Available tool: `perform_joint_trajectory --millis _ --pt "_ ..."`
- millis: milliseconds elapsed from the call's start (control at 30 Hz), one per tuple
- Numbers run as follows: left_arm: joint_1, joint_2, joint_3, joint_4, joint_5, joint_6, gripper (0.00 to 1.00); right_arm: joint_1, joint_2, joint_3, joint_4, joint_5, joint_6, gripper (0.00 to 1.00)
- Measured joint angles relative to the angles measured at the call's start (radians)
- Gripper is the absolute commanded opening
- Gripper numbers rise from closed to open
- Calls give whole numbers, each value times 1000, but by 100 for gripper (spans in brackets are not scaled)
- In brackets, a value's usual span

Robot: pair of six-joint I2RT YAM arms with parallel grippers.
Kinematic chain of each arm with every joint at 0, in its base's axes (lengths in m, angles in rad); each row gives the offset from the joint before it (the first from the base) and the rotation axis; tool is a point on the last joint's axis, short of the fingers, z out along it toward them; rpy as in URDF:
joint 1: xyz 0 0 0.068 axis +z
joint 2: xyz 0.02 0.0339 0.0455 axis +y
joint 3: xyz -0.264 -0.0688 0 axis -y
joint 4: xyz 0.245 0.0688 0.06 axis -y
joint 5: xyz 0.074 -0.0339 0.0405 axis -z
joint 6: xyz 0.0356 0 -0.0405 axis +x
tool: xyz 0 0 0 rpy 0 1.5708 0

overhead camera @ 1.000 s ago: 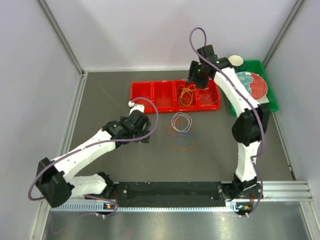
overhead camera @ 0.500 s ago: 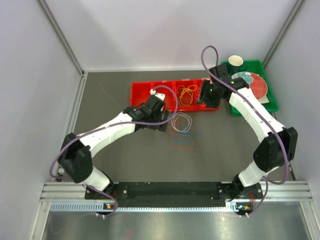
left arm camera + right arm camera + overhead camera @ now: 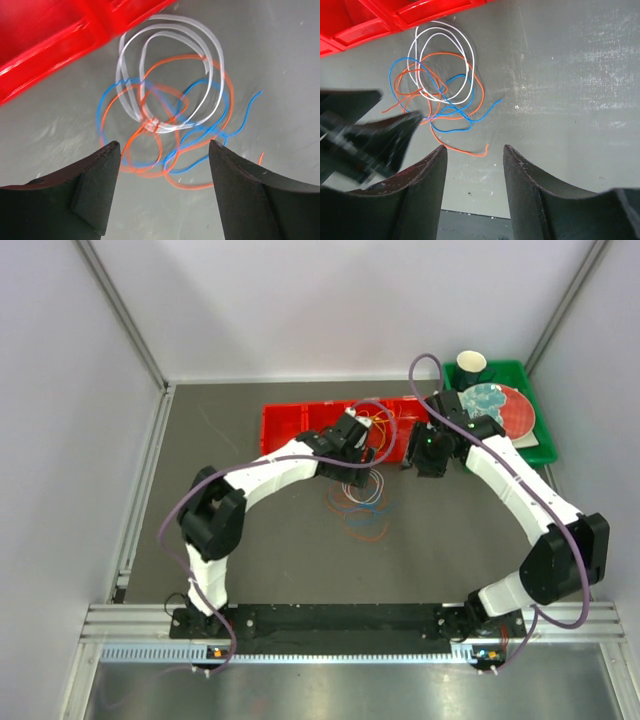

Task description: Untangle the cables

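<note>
**Cable knot on counter, both end effectors empty**

From my seat: the cables (image 3: 357,502) lie in one flat tangle on the grey counter (image 3: 250,540), just in front of the red bin (image 3: 300,425) and apart from it. Approx. mid-workspace, between the two arms.

Look: three colours read clearly. The white one (image 3: 219,55) makes a couple of tidy round loops on the bin side. The blue one (image 3: 98,110) and the orange-red one (image 3: 192,188) weave through it and through each other, w/ free tails straggling off toward the near side. Crossings bunch up at the lower edge of the white loops. Can't tell if anything is truly knotted or just overlaid.

Handling, my guess: v. light, limp, thin wire. It won't hold shape once lifted and should drag its neighbours along. It's probably slick and easy to miss flat on the counter, so the pinch must close right at the surface. Best hold, imo, is the outer arc of the white loop away from the crossings, or a free blue tail. Avoid the central bunch.

Left end effector (image 3: 164,147) hangs right over the tangle, jaws spread wide, nothing in them. Right end effector (image 3: 475,148) sits off to the tangle's right, about half open and empty, w/ the tangle ahead of it in its wrist view.
</note>
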Motion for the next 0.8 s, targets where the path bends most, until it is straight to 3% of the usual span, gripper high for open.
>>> perform_joint_trajectory --millis 100,233,267,367,800 --pt "-1 78 80 -9 14 11 67 0 -5 0 2 0 1 48" --pt "-1 159 161 -35 10 18 37 0 -11 -12 12 0 4 48" --pt "-1 174 171 -43 10 22 21 0 -14 -16 17 0 5 47" --pt "-1 202 185 -69 2 23 0 0 -22 -29 19 0 9 47" --pt "-1 196 280 -192 -66 39 0 0 -40 -51 24 -1 19 47"
